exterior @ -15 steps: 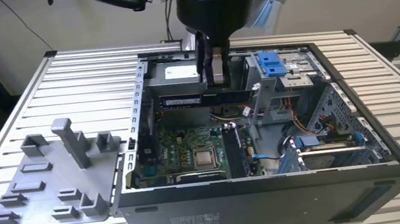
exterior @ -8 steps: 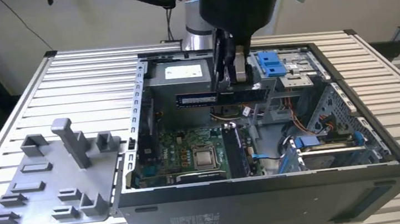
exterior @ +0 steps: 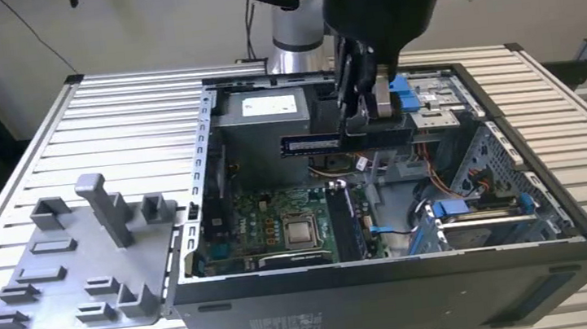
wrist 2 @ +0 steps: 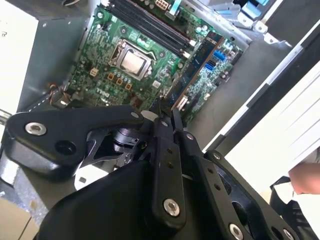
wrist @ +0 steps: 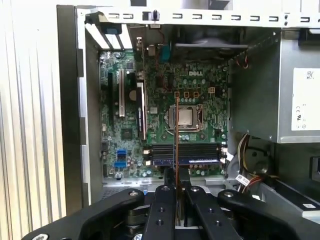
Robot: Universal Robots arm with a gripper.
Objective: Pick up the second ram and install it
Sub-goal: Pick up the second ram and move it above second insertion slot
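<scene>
In the exterior view my gripper hangs above the open computer case, shut on the second ram. The ram is a thin dark stick that juts out level toward the exterior view's left. It is well above the motherboard. In the first wrist view the ram shows edge-on as a thin line rising from between my fingers, over the memory slots. In the second wrist view the ram reaches out from my gripper across the board.
The silver processor chip sits mid-board, with the power supply box behind it. Blue drive brackets and cables fill the case at the exterior view's right. A grey fixture with upright posts lies on the slatted table outside the case.
</scene>
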